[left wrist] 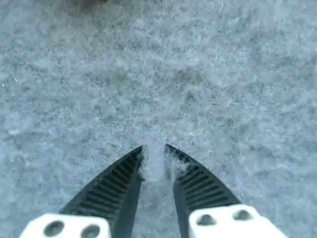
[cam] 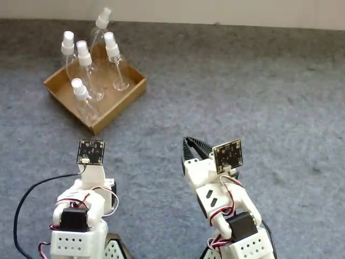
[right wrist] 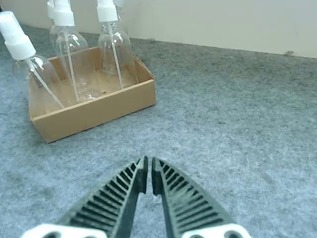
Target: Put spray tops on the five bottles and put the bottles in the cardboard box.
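Five bottles (cam: 91, 81) with white spray tops (cam: 82, 52) are seen standing close together in the cardboard box (cam: 121, 110), though it cannot be told whether the farthest, leaning bottle (cam: 98, 40) is fully inside. The task is judged to be at its end, and little beyond a check of that bottle seems called for. The left gripper (left wrist: 153, 148) is held over grey carpet (cam: 242, 81) near the box, its jaws slightly parted and empty. The right gripper (right wrist: 149, 161) is pointed at the box from farther off, its jaws closed on nothing. The crowded bottles are judged the one hindrance, since neighbours could be knocked by any reach inside.
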